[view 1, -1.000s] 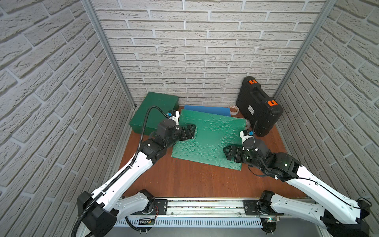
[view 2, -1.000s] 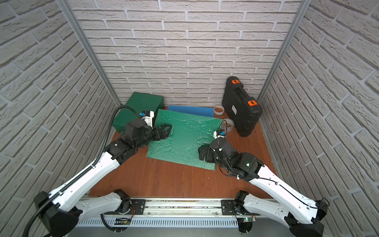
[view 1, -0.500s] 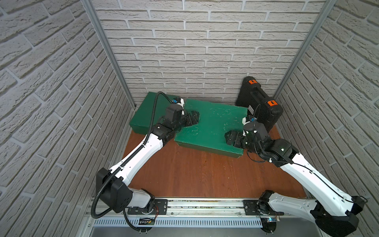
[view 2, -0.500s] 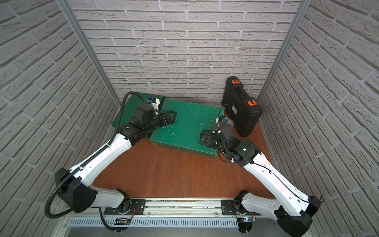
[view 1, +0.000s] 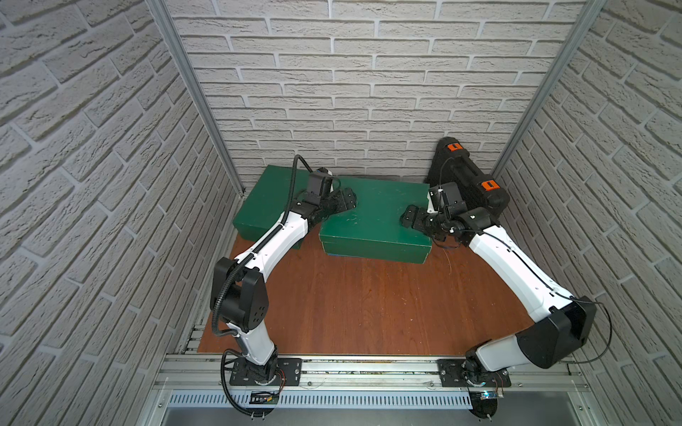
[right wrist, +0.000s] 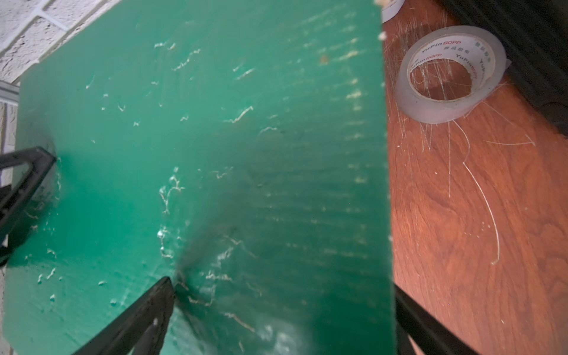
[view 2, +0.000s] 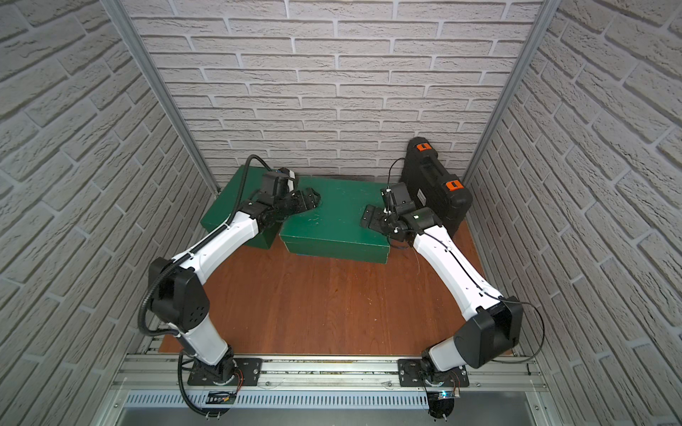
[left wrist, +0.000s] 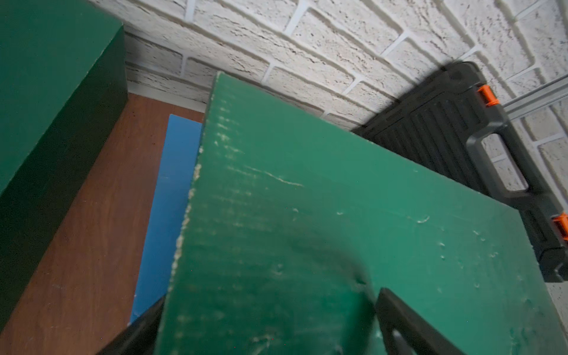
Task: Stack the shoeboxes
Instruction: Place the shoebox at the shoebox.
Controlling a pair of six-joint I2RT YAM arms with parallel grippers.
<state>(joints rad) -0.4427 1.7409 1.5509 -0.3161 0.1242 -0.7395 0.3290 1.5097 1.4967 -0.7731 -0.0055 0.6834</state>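
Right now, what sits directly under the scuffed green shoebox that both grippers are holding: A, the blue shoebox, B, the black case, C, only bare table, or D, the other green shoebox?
A: in the left wrist view the blue shoebox shows just beneath the edge of the scuffed green shoebox.

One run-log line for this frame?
phase: stacking | left gripper, right gripper: straddling scuffed green box ends | below: blue box
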